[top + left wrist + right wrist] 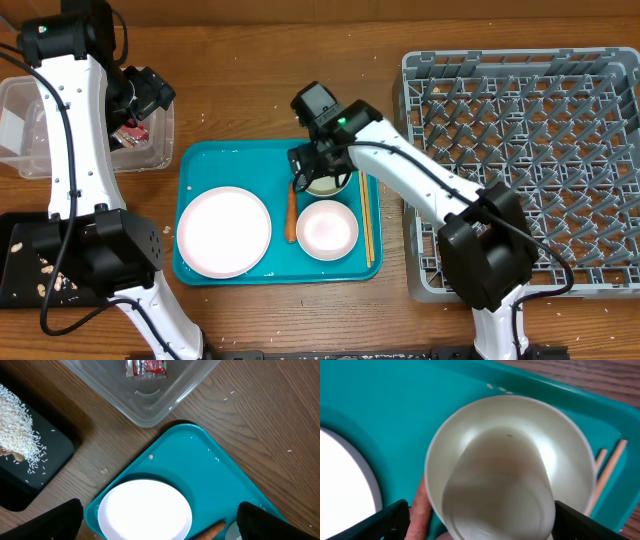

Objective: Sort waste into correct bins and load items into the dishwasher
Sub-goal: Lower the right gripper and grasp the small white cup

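My right gripper (325, 172) (487, 525) hangs open over the teal tray (235, 160), its jaws straddling a small white cup (505, 485) that leans inside a white bowl (330, 183) (520, 415). An orange carrot (291, 215) (420, 510) lies just left of that bowl. A second bowl (327, 228) and the large plate (224, 230) (145, 510) rest on the tray. My left gripper (145, 105) (160, 527) is open and empty, by the clear tub (20, 110) (150, 415), which holds the red wrapper (130, 133) (147, 366). Beige scraps (55, 275) (15, 425) lie in the black tray (15, 265).
The grey dish rack (530, 150) fills the right side of the table, its pegs bare. A pair of wooden chopsticks (367, 215) (607, 467) lies along the teal tray's right edge. Both arm bases stand at the table's front edge.
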{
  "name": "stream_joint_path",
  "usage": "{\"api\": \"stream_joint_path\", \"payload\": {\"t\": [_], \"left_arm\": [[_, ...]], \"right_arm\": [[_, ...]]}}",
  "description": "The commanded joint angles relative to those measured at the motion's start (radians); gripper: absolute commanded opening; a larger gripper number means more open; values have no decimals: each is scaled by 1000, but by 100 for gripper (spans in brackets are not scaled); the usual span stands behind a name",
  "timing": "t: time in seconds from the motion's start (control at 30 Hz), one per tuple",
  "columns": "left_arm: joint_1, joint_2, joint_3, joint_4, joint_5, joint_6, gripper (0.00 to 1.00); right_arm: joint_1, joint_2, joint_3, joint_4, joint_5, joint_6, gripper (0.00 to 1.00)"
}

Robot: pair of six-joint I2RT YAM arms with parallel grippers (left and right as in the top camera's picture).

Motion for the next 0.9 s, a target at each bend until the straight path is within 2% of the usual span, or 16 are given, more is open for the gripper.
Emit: {"api": "stream_joint_path", "payload": {"t": [0.0, 0.63, 0.73, 0.87], "left_arm": [[3, -10, 23, 2, -13, -9, 100], [3, -10, 23, 2, -13, -9, 100], [3, -10, 23, 2, -13, -9, 100], [3, -10, 23, 2, -13, -9, 100]], "right_arm": [[7, 5, -6, 8, 7, 6, 91], [7, 47, -6, 10, 64, 5, 88], [7, 47, -6, 9, 73, 6, 81], [7, 47, 2, 8, 73, 15, 67]]}}
